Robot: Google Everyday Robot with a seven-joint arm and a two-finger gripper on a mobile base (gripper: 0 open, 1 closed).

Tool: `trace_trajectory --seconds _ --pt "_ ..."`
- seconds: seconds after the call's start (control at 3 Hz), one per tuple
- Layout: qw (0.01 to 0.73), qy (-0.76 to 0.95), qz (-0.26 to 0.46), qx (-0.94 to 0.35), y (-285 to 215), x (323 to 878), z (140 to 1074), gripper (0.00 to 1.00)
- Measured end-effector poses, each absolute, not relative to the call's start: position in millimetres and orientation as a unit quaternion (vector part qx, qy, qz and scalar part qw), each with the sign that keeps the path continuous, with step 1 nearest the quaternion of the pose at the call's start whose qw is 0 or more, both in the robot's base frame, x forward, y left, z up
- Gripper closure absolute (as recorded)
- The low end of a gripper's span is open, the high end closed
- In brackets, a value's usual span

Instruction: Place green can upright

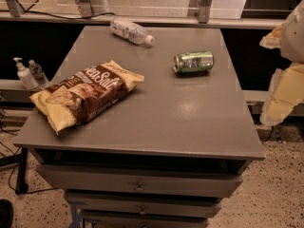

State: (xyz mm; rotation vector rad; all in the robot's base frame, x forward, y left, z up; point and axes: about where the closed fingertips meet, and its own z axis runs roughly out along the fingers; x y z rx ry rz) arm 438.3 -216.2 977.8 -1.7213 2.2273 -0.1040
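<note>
Camera view, green can [193, 62] on its side on table [190, 120], tool [281, 80] beyond table's right edge, its state cannot tell

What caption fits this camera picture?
Green can lies sideways on the table near a chip bag and bottle; the gripper hangs at the right edge.

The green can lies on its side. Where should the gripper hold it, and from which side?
I would grip the green can across the middle of its round body, from above: it lies on its side, ends pointing left and right. The gripper hangs right of the table.
</note>
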Motion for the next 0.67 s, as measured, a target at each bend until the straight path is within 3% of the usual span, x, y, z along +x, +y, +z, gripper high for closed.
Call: trace_trajectory --seconds 0.67 --pt "0.186 0.772 -0.013 -0.608 -208 459 975 0.00"
